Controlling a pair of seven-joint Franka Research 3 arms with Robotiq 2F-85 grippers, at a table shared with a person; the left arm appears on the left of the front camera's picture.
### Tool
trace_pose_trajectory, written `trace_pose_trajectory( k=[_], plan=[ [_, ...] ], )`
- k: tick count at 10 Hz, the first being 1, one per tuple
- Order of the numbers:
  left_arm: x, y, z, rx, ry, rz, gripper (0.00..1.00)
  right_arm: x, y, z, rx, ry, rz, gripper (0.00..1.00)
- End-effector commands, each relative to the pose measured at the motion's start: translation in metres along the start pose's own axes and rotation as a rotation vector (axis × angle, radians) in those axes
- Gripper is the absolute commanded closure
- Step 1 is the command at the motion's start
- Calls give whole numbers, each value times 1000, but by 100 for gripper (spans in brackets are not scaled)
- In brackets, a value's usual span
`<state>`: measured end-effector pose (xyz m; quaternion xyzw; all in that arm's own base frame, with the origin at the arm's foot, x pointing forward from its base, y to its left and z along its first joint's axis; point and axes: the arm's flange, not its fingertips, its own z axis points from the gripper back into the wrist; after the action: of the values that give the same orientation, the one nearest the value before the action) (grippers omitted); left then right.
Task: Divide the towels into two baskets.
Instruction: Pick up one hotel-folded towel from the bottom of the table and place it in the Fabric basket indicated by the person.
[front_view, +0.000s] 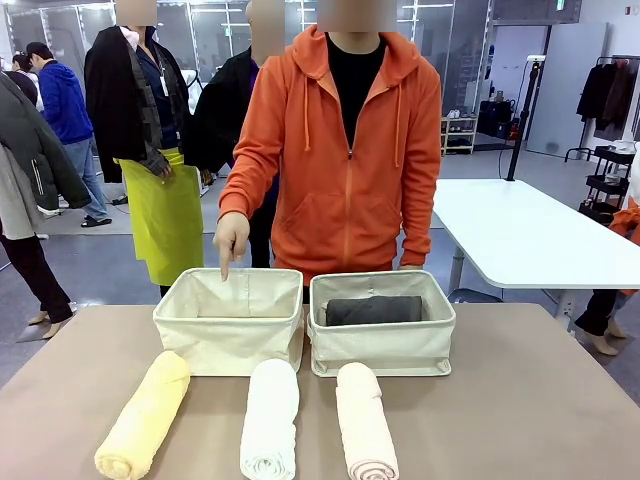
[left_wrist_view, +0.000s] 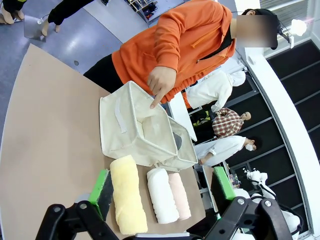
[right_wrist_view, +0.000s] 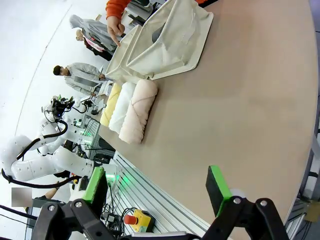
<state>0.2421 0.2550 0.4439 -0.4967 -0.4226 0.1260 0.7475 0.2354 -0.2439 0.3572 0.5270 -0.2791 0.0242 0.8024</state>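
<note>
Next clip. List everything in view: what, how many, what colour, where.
left basket: one, cream, mid-table
right basket: one, cream, beside the left one
yellow towel: one, pale yellow, rolled, on the table before the left basket
white towel: one, white, rolled, middle of the row
pink towel: one, pale pink, rolled, before the right basket
grey towel: one, dark grey, inside the right basket
table: one, brown, under it all
white table: one, behind, at right
person: one, orange hoodie, far side
hand: one, pointing into the left basket
left tool: one, black, green pads, open, above the towels
right tool: one, same colours, open, above the table
</note>
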Motion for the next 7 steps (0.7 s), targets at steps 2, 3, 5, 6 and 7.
trace_pose_trajectory(
  k=[2,3,5,6,7],
  plan=[
    [-5,-16,-13,26,85,-36,0,0,2,2,3,9,3,0],
    [-12,-29,-31,69,183,-54,0,0,2,2,3,9,3,0],
    [-30,-48,-68,125,382,-87,0,0,2,2,3,9,3,0],
    [-40,-52,-85,179,454,-94,0,0,2,2,3,9,3,0],
    [-54,-54,-101,257,519,-88,0,0,2,2,3,9,3,0]
  ],
)
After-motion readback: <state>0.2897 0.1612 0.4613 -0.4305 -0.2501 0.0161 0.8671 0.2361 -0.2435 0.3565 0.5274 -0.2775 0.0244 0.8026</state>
